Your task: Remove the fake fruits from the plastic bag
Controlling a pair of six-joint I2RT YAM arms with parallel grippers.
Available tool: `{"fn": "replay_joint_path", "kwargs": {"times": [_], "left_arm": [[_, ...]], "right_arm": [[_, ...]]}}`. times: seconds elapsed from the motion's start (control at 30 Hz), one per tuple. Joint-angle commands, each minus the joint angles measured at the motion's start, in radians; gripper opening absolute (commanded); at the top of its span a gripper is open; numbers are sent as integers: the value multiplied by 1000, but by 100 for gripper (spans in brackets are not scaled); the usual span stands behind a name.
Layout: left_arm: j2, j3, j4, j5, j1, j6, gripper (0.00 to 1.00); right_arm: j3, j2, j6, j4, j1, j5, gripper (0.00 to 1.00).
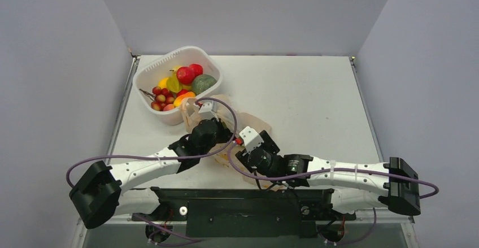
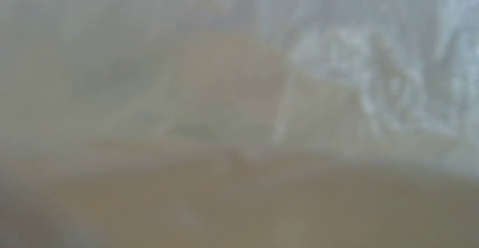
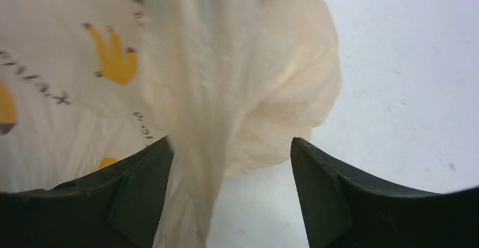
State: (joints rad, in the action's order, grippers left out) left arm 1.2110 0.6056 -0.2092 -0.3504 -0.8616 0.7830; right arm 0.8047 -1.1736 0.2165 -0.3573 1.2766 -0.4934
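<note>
**Both arms at the bag, fruit in the basket**

The plastic bag (image 1: 260, 122) lies crumpled at mid-frame on the desk (image 1: 305, 90), under both wrists. The right end effector (image 3: 231, 146) stands wide, a loose fold of bag between its fingers. The left end effector (image 1: 196, 108) is buried in plastic, so I cannot tell its spread. The fake fruits (image 1: 181, 81) sit piled in the white basket (image 1: 146, 72), upper left.

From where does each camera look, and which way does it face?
Top external: above, behind the bases, looking down at table, basket, plastic bag; left arm, right arm show.
Left wrist: pressed into blurred plastic; nothing of the robot shows.
Right wrist: faces the bag and table past its open right claw.
Shared: top and right wrist show the bag.
</note>
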Motion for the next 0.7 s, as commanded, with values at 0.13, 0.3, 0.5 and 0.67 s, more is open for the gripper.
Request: {"fn": "replay_joint_path", "kwargs": {"times": [0.13,0.3,0.5,0.67], "left_arm": [[-41,-98,-108,37,8,-30,89],[49,-176,-337,75,-6,-115,73],[222,-126,-503,-2,-68,-187,69],[277,-118,-609,-93,-130,-237,83]], "right_arm": [[-35,-2,153,179,-46,-343,2],[-83,55,274,236,-69,-34,0],[-194,107,383,300,-76,31,0],[-311,194,404,342,-120,75,0]]}}
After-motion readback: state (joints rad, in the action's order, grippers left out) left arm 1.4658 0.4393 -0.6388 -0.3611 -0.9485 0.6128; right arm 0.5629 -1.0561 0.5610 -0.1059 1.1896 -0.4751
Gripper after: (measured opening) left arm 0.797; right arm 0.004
